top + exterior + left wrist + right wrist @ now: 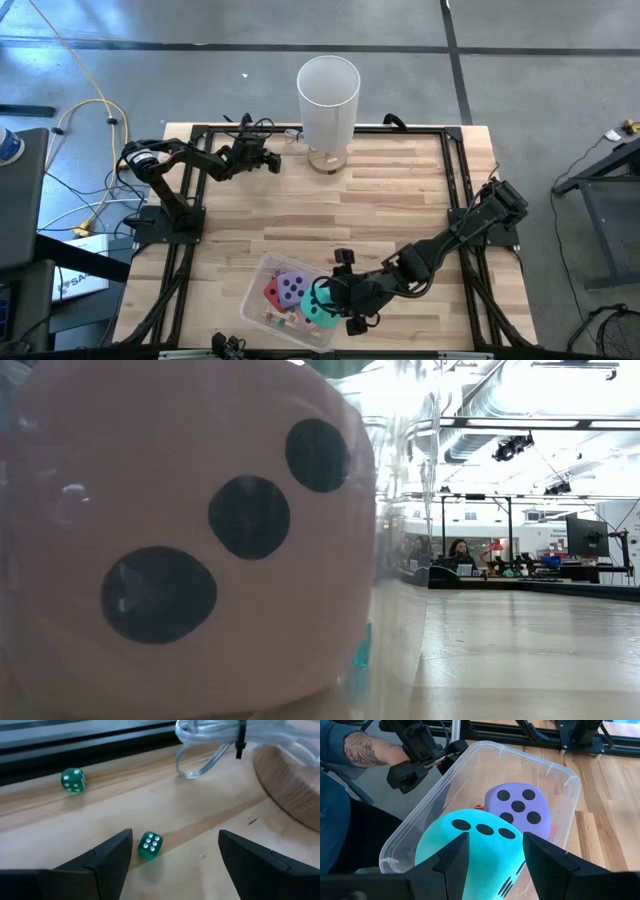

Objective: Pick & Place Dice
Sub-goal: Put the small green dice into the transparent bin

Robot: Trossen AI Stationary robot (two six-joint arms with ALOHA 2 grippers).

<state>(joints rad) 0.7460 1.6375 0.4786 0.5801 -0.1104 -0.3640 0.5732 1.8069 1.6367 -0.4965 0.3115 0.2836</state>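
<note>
A clear plastic bin (pixel 262 275) stands at the table's near edge and holds the foam dice. The purple die (pixel 520 807) and the red die (pixel 271 292) lie inside; the pink die (pixel 200 540) fills the low view through the bin wall. My right gripper (pixel 495 837) reaches over the bin from the table's right and is part open above the teal die (pixel 322 306). My left gripper (pixel 175 845) is open, low over the table's far left part beside a tall white cylinder (pixel 328 100). Two small green dice (pixel 150 845) (pixel 73 780) lie on the wood there, one between its fingers. My right gripper has the teal die beyond its two fingers, which come slanting down from the table's right side. The foam (pixel 427 850) extends past one finger, and the three-pip face (pixel 485 827) shows beyond the fingertips. The die sits tilted inside the bin.
The white cylinder stands on a round wooden base (pixel 290 785) at the far edge, with clear cable loops (pixel 205 745) by it. A black frame rail (pixel 455 170) borders the table. A person's tattooed forearm (pixel 365 750) and dark gear (pixel 415 755) show beyond the bin's near side.
</note>
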